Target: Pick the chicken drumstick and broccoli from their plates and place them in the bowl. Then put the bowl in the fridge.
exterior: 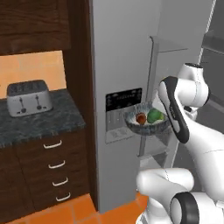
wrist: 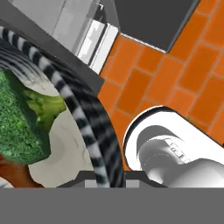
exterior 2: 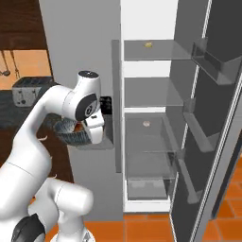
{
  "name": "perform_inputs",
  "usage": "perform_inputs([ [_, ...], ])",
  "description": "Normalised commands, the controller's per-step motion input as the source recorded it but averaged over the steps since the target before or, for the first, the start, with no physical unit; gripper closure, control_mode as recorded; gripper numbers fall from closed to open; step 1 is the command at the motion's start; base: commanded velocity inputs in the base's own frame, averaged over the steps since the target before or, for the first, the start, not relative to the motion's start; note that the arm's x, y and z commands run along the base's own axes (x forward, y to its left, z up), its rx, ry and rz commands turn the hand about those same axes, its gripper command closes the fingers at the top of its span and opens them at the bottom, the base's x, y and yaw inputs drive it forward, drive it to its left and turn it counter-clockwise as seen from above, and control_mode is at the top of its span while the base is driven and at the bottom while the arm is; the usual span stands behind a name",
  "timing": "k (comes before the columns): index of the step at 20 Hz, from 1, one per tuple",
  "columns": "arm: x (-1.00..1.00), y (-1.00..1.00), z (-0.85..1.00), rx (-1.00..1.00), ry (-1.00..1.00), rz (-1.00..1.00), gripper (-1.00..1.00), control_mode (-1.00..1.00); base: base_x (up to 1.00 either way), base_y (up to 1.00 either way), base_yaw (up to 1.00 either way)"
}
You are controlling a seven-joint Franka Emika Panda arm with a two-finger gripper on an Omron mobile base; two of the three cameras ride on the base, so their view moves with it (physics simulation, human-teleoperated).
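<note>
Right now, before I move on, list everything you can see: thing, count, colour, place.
bowl: one, dark ribbed, pale inside, held in the air in front of the fridge.
chicken drumstick: one, reddish-brown, in the bowl.
broccoli: one, green, in the bowl beside the drumstick.
fridge: one, grey, door open, glass shelves showing.
small items on fridge shelves: two, pale, too small to identify.
toaster: one, silver, on the dark counter at left.
drawers: four, dark brown, under the counter.
floor: orange tiles.
gripper: one, shut on the bowl's rim.
</note>
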Motion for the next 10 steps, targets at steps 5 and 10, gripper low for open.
perform_inputs([
  [5,0.00,0.00,0.00,0.00,0.00,0.00,1.00,1.00,0.33,-0.14,-0.67],
  [10,0.00,0.00,0.00,0.00,0.00,0.00,1.00,1.00,0.94,-0.25,-0.06],
])
